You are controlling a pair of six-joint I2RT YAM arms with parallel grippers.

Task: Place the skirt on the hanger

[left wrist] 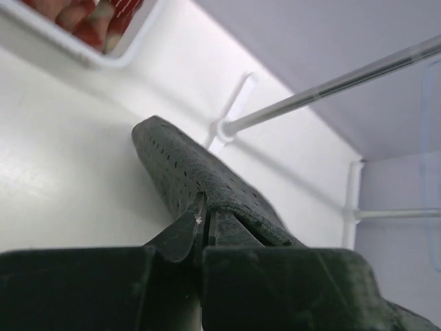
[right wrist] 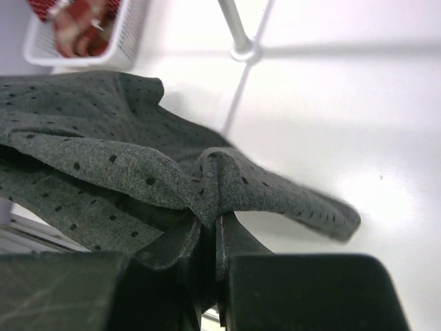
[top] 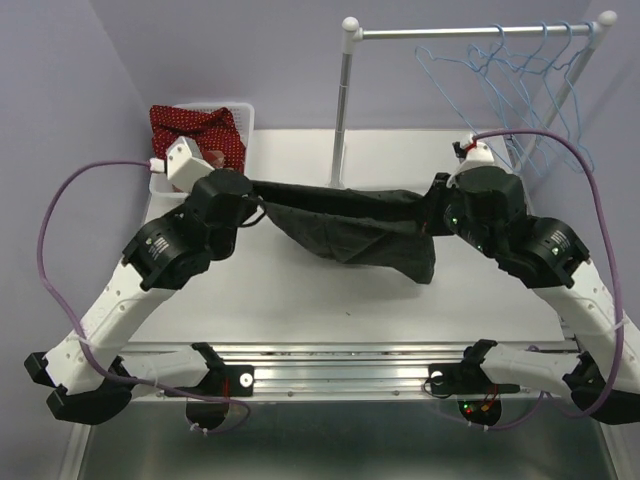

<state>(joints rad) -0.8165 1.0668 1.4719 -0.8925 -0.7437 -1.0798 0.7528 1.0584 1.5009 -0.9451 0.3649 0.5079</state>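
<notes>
The skirt (top: 350,225) hangs stretched above the counter (top: 300,300). Its long axis runs left to right, with the taut top edge toward the far side and the loose body sagging toward the near edge. The left end effector (left wrist: 204,222) pinches one end and the right end effector (right wrist: 215,222) pinches the other. The step likely goes best with even, level tension while lowering it to lay it flat on the counter.

The skirt (top: 350,225) hides the foot of the rack post (top: 344,110) from above.
</notes>
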